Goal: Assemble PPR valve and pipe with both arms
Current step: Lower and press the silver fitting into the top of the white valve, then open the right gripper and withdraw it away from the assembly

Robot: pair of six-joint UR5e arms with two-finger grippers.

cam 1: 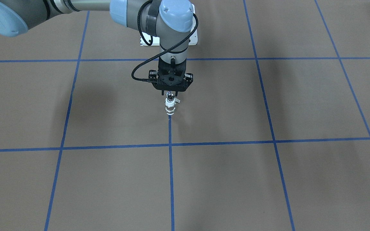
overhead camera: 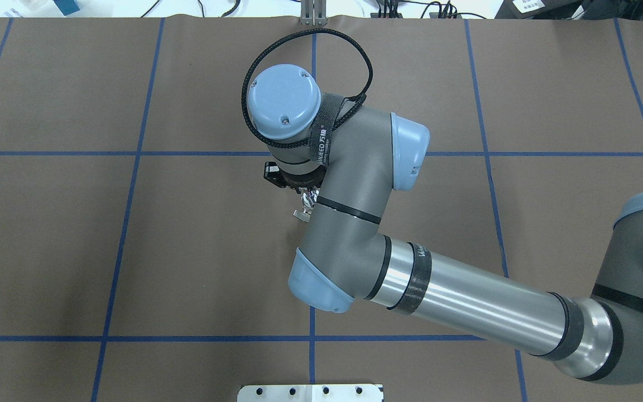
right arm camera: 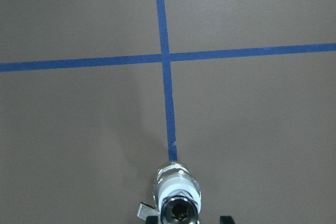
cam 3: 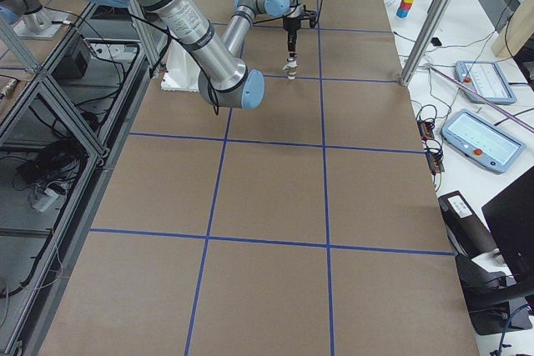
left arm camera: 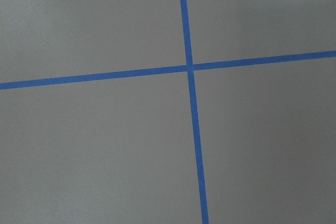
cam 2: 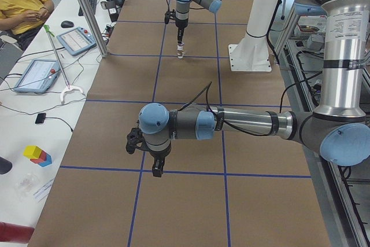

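Near done, by the look: pipe (cam 1: 170, 96) sits atop upright PPR valve (cam 1: 170, 106). Right gripper (cam 1: 170, 93) fingers look spread. Left gripper (cam 2: 155, 169) well apart; its fingers cannot be read.

Brown table (cam 1: 108, 186), blue tape grid (cam 1: 171, 179) — white side bench (cam 2: 17, 137) with tablets (cam 2: 36, 75).

Illumination is even, diffuse, from overhead. The brown, blue-taped desk (cam 1: 108, 179) carries broad, soft-edged shadows. Glare appears on the polished silver tube of the grey right arm (overhead camera: 483, 304). Wrist views are slightly grainy.
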